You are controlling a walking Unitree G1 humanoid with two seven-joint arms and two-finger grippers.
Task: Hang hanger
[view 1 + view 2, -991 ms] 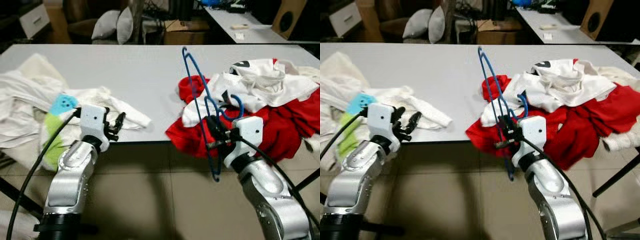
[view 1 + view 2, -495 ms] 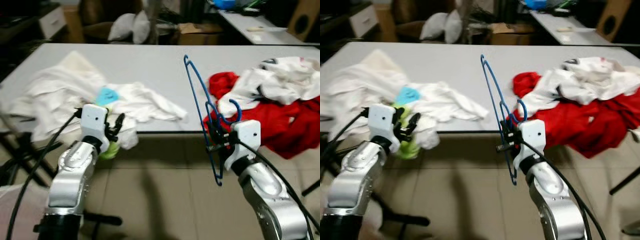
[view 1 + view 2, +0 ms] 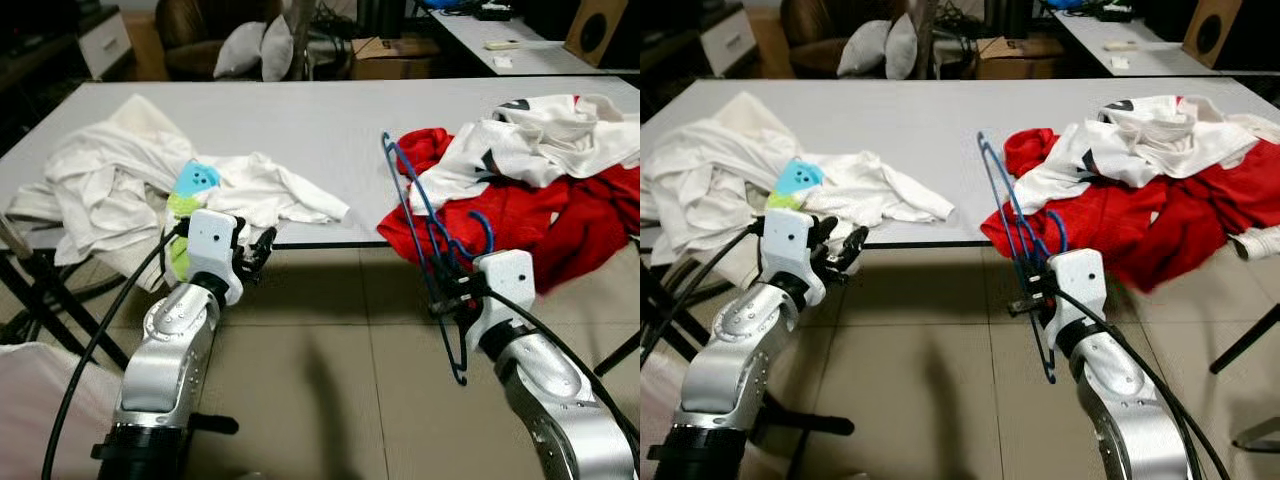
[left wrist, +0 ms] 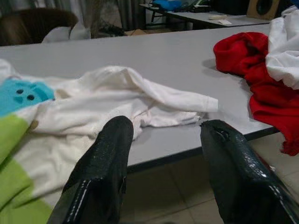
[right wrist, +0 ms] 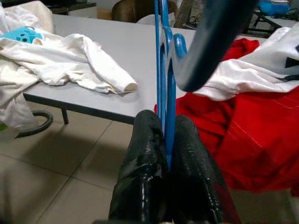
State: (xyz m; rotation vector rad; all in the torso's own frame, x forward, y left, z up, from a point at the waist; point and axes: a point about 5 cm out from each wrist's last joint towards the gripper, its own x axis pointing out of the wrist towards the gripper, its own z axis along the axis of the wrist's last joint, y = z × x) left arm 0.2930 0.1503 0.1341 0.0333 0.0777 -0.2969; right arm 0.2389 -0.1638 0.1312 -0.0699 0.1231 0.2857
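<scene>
A blue wire hanger [image 3: 425, 235] stands nearly upright in front of the grey table [image 3: 300, 130], its hook curling beside the wrist. My right gripper [image 3: 445, 293] is shut on the hanger's lower wires; in the right wrist view the fingers [image 5: 147, 158] pinch the blue hanger [image 5: 163, 70] between them. My left gripper [image 3: 262, 247] is open and holds nothing, hovering just before the table's front edge near a white garment [image 3: 270, 195]. In the left wrist view its fingers [image 4: 107, 163] stand apart, pointing at the white garment [image 4: 131, 98].
A heap of white clothes with a blue and green piece [image 3: 100, 190] lies at the table's left. Red and white clothes [image 3: 530, 180] pile up at the right. Tiled floor [image 3: 320, 380] spreads below. Cushions [image 3: 255, 50] and another table [image 3: 500, 30] stand behind.
The camera has shifted, so the whole scene slid in the picture. My right gripper still holds the hanger, now slightly lower; the left gripper stays open by the table edge.
</scene>
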